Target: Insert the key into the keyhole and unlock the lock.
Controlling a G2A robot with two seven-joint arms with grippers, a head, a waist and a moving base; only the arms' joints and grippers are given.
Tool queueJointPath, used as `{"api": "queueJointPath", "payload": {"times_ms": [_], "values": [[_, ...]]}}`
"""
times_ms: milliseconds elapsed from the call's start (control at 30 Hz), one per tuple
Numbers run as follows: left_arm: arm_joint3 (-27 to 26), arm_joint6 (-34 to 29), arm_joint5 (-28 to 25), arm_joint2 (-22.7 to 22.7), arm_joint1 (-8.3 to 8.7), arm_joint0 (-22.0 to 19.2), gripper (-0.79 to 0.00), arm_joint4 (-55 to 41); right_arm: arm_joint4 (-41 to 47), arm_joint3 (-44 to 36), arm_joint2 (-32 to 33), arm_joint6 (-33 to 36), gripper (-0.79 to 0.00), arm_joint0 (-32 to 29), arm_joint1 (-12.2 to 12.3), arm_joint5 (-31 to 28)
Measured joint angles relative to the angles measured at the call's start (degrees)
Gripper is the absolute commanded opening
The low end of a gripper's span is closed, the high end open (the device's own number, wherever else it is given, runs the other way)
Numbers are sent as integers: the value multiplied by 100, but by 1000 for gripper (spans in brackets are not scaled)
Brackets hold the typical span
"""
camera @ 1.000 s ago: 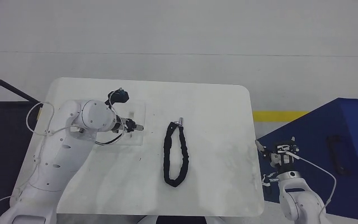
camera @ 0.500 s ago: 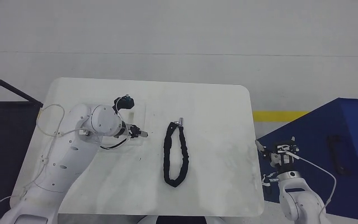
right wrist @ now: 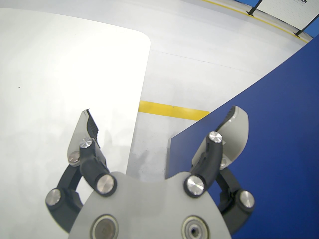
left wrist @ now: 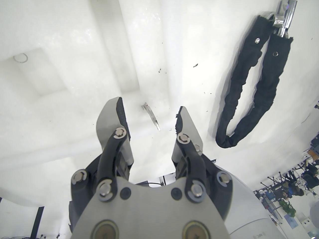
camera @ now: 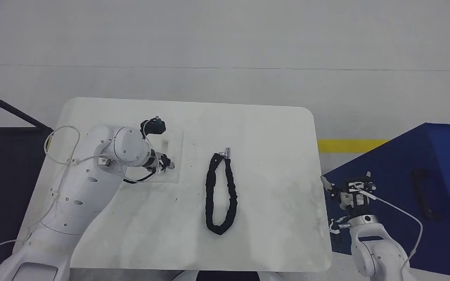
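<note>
- Left gripper (left wrist: 150, 105): the fingers stand apart and hold nothing. It hangs low over the left part of the white table (camera: 281, 211), above the clear tray (left wrist: 112, 38).
- Key (left wrist: 152, 120): a small metal key lying flat on the pale surface, between the two spread fingertips of the left gripper. Neither pad is seen to touch it. It lies beside the end of one long recess of the clear tray; whether it rests on the tray or on the bare table cannot be told.
- Chain lock (camera: 209, 190): a closed loop in a black fabric sleeve, laid out long and narrow near the middle of the table, well apart from the key.
- Lock cylinder (left wrist: 286, 8): a bright metal barrel joining the two ends of the chain lock at the far end of the loop. The keyhole itself is too small to make out.
- Small ring (left wrist: 20, 57): a thin wire ring lying in another recess of the clear tray.
- Right gripper (right wrist: 159, 110): fingers wide apart and holding nothing, positioned off the right edge of the table, over a blue panel (right wrist: 274, 125), with a yellow floor stripe (right wrist: 174, 110) beyond it.
</note>
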Motion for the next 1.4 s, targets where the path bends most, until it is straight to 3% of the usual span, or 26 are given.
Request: {"api": "queueJointPath", "payload": {"times_ms": [367,533,633,733,1200,1400], "values": [[148,54,54,200,-22,-83,-520,65,0,0,0,0,0,0,0,0],[187,81,81,211,-18,-110,-646,77,0,0,0,0,0,0,0,0],[186,89,89,204,-11,-107,-640,89,0,0,0,0,0,0,0,0],[143,104,104,170,4,-85,-785,109,0,0,0,0,0,0,0,0],[-522,128,128,-506,206,366,-785,266,0,0,0,0,0,0,0,0],[-1053,296,295,-1424,317,703,-785,-578,0,0,0,0,0,0,0,0]]}}
